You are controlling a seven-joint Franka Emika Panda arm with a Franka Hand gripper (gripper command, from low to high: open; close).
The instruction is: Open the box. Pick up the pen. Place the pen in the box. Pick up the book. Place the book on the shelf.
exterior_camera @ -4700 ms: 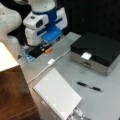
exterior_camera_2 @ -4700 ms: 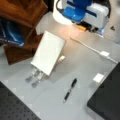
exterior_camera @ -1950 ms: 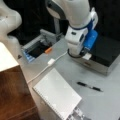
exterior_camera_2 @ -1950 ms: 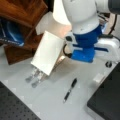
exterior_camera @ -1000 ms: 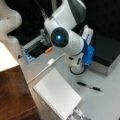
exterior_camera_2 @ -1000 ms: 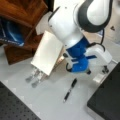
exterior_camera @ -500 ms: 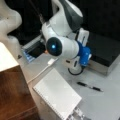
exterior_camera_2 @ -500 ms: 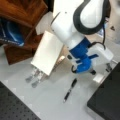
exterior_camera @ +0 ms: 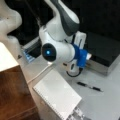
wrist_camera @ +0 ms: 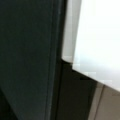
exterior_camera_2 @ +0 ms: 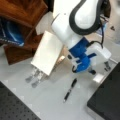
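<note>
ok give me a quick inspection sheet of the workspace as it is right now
surface: pale grey table, with a dark perforated mat at a front view's bottom left
box: box lid down, black top, grey sides
pen: pen lying flat on the table, free of the arm
book: book on the table, beside the shelf
clutter: small silvery bits at the book's lower edge
gripper: gripper low over the table, between box and pen, holding nothing that shows
cables: black cable along the arm
surroundings: dark background, blue item in the shelf
</note>
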